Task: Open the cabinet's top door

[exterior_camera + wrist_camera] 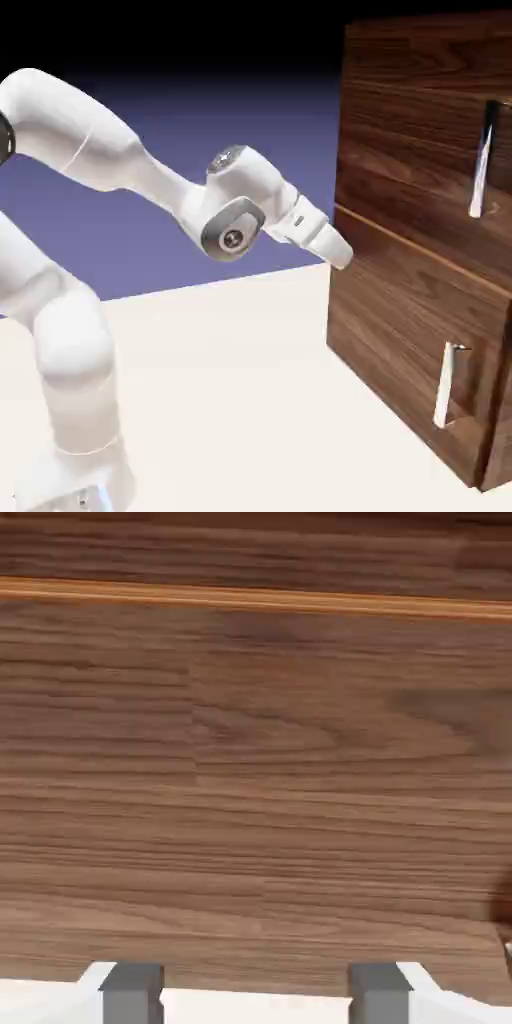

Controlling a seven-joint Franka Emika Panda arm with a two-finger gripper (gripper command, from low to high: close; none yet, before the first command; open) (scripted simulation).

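Observation:
The cabinet [420, 120] is a dark walnut box at the exterior view's right. Its top door [410, 150] carries a vertical silver handle [483, 165] near the right edge. My gripper [340, 250] sits close to the cabinet's left edge, about level with the seam between the two doors and far left of that handle. In the hand view wood grain [256, 792] fills the picture, with an orange seam line [256, 600] near the top. The two grey fingertips [132, 992] stand apart at the bottom, and my gripper [255, 997] is open with nothing between them.
The lower door [410, 340] has its own silver handle [447, 385]. The cream table [250, 400] stretches between the robot's base and the cabinet. The white arm [100, 150] arches in from the left.

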